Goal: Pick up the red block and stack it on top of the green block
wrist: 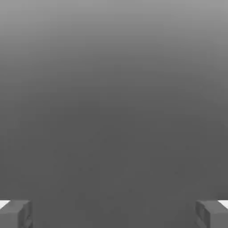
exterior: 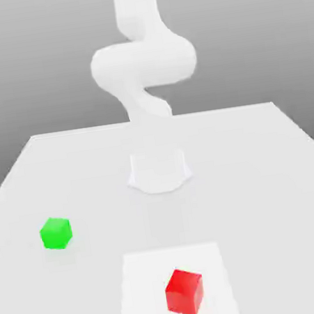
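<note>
The red block (exterior: 184, 291) sits low in the exterior view, just right of centre near the bottom edge, resting on a lighter square patch (exterior: 144, 295) of the table (exterior: 260, 173). One corner of the cube is turned toward the camera, so two side faces and the top show. The green block (exterior: 56, 232) lies at the left of the exterior view, about two thirds of the way down, flat on the bare table and well apart from the red one, which is lower and further to the right. Neither block touches anything but the surface beneath it. The white arm (exterior: 143, 63) fills the upper middle of the exterior view, bending in a curve above its round base (exterior: 159, 172), which stands on the table at mid-frame, behind both blocks. In the hand view the gripper (wrist: 114, 214) shows as two grey fingertips (wrist: 15, 213), one in each bottom corner of the frame, so the jaws stand spread wide with a plain grey gap between them and nothing held. No block lies between or beside the fingertips in that view; behind them is an even grey ground, lighter toward the top of the frame.
</note>
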